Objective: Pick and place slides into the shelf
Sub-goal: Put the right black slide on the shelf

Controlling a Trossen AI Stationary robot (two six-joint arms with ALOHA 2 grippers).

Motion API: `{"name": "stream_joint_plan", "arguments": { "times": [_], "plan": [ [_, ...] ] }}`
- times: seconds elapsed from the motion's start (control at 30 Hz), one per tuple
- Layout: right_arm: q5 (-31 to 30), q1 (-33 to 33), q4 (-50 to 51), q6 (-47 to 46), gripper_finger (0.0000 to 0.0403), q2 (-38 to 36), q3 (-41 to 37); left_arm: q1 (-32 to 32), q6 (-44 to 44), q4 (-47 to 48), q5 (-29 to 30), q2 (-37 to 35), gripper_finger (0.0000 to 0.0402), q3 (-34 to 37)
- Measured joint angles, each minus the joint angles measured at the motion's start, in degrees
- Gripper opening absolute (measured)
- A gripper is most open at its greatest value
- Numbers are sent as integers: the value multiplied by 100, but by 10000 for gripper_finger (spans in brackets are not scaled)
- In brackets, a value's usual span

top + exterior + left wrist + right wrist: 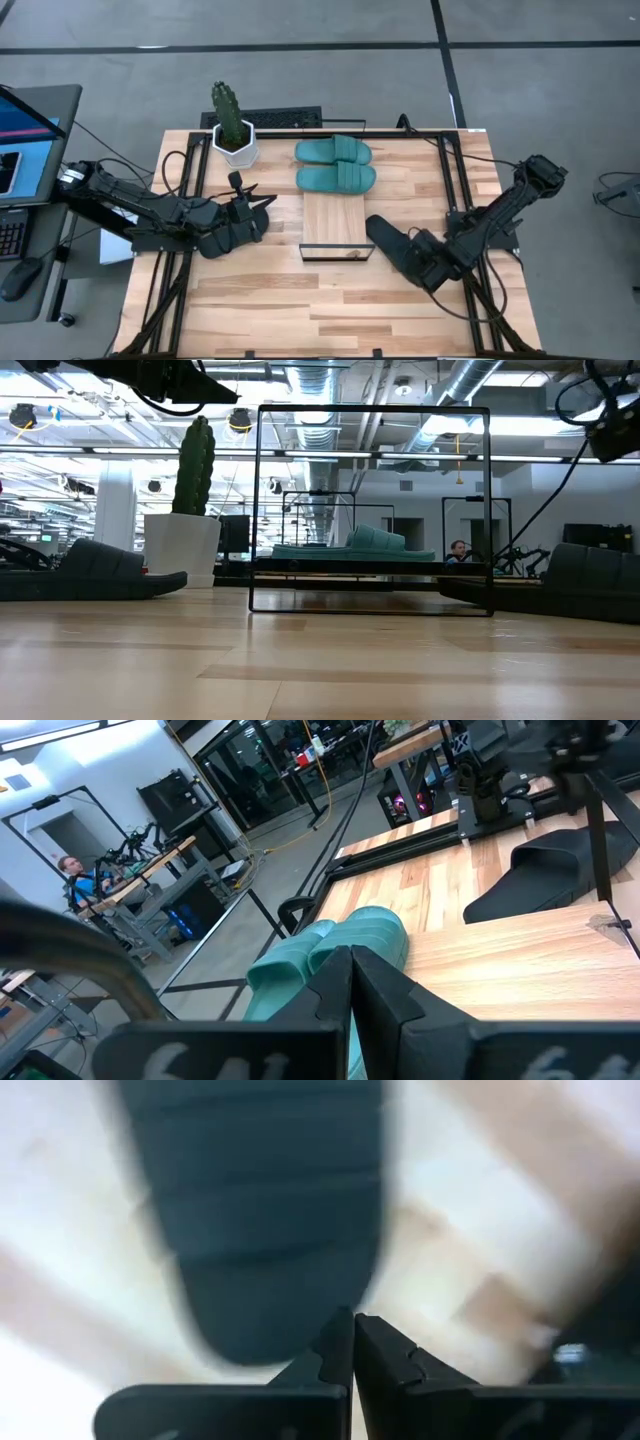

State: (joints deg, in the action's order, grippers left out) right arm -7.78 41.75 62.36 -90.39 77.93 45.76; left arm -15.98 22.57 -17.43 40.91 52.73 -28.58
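The shelf [338, 222] is a narrow light-wood plank in a black wire frame [370, 510], standing mid-table. Two teal slides [335, 165] lie side by side on its far end, also seen in the left wrist view [340, 945]. One black slide [90, 572] lies sole-down on the table left of the shelf, under my raised left gripper [264, 208], which is shut [350, 982]. The other black slide [390, 242] lies flat right of the shelf. My right gripper [420, 258] hovers over it, shut [352, 1338], with the slide [270, 1230] just ahead of the fingertips.
A cactus in a white pot [233, 135] stands at the far left corner of the table, beside the shelf. Black frame rails [185, 200] run along both table sides. A keyboard [280, 118] sits past the far edge. A person [458, 550] sits in the room behind.
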Motion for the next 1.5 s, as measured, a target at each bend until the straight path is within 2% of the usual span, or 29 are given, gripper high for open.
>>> {"name": "stream_joint_plan", "arguments": {
  "times": [0.2, 0.43, 0.67, 0.87, 1.2, 1.5],
  "plan": [
    [170, 107, -898, 672, 0, 0, 0, 1, 0, 0, -70, 0, 0, 0],
    [55, 138, -990, 686, 5, 2, 0, -1, -7, 0, -214, 0, 0, -1],
    [26, 138, -1051, 708, 68, 2, -43, -1, -11, 0, -214, 0, 0, -1],
    [-44, 175, -931, 1273, 112, 7, -116, -1, -13, 0, -214, 0, 0, 0],
    [-494, 373, -515, 1961, 102, 7, -122, -1, -42, 2, -214, 0, 0, -1],
    [-517, 369, -589, 3753, 98, 7, -122, -1, -42, 0, -214, 0, 0, 0]
  ]
}}
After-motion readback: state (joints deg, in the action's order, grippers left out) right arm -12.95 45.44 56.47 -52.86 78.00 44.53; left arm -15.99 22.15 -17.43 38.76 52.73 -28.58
